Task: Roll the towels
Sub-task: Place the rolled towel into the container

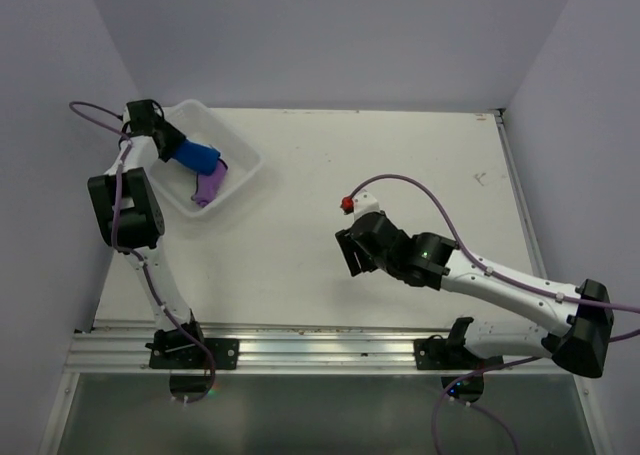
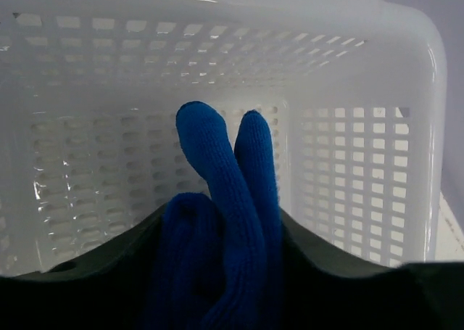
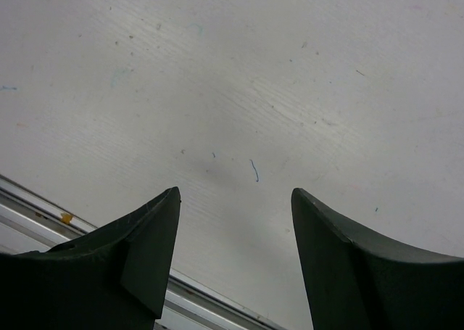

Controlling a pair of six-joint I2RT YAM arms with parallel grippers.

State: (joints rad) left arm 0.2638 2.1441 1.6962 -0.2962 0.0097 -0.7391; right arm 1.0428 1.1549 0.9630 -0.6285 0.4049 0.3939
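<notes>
A royal blue towel (image 1: 196, 155), rolled or bunched, is between the jaws of my left gripper (image 1: 165, 146) over the white plastic basket (image 1: 243, 153) at the table's far left. In the left wrist view the blue towel (image 2: 225, 228) fills the space between the jaws, which are opening, with the basket's perforated wall (image 2: 348, 163) behind. A purple towel (image 1: 210, 184), bunched, lies in the basket just in front of the blue one. My right gripper (image 1: 352, 250) is open and empty above bare table near the middle; its fingertips (image 3: 156, 221) show wide apart.
The table's near edge has a metal rail (image 1: 300, 345), which also shows in the right wrist view (image 3: 43, 221). A red-tipped part (image 1: 347, 205) sits on the right arm's wrist. Purple cables run along both arms. Grey walls enclose the table.
</notes>
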